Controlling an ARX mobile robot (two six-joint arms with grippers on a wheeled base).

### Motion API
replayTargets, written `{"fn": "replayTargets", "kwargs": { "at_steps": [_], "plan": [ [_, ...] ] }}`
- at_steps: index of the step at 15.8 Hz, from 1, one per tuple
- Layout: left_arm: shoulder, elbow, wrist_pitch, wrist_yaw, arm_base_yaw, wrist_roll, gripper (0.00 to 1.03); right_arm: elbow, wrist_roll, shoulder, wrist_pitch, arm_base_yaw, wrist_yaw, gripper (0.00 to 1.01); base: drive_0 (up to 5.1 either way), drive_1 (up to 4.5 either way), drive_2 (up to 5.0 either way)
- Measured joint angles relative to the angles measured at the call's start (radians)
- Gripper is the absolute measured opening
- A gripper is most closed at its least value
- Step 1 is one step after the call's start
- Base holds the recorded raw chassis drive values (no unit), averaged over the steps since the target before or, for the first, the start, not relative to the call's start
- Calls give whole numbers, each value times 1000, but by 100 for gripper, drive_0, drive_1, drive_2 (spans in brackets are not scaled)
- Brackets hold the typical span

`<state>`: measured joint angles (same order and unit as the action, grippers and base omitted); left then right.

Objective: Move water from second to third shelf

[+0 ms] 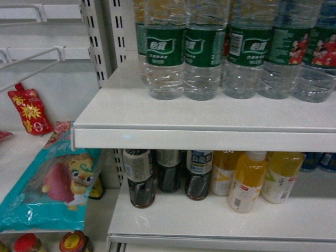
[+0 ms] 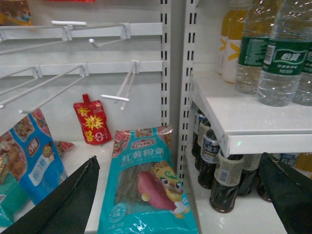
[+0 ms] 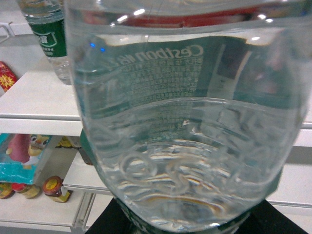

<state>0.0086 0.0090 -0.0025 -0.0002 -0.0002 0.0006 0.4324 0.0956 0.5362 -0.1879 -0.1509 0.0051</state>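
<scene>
We start at the left gripper (image 2: 180, 195): in the left wrist view its two dark fingers (image 2: 68, 200) stand wide apart at the lower corners with nothing between them. Behind the gap lies a teal snack bag (image 2: 146, 190) on the lower left shelf, with a red pouch (image 2: 91, 122) against the back wall and bare white hooks (image 2: 122, 87) above.

For the right gripper, we see two dark fingers standing apart at the bottom of the right wrist view. A water bottle (image 3: 180, 122) fills that view, very close to the camera, its green label seen reversed through the clear wall. We cannot tell whether the gripper touches it. Neither gripper appears in the head view.

In the head view we find the water (image 1: 165, 52) standing in a row on the upper white shelf (image 1: 199, 131), upright, bottles touching or just beside one another, set back from the front edge. On the shelf below stand dark drink bottles (image 1: 139, 178) at left and yellow drink bottles (image 1: 249, 181) at right. The left bay holds the teal bag, the red pouch, and small jars (image 1: 73, 242) at the bottom edge.
</scene>
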Motion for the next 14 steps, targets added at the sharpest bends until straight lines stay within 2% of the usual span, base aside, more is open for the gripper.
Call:
{"fn": "replayTargets", "kwargs": {
  "at_steps": [3,7,9,14],
  "plan": [
    [0,0,-1,0,0,0,98,0,0,1,0,0,0,36,-494,252,252],
    [0,0,1,-3,0,0,98,0,0,4,-1,-8,-21,36,0,0,0],
    [0,0,-4,-2,0,0,98,0,0,4,2,-5,4,36,0,0,0],
    [0,0,-1,-1,0,0,98,0,0,4,0,-5,2,36,0,0,0]
  ]
}}
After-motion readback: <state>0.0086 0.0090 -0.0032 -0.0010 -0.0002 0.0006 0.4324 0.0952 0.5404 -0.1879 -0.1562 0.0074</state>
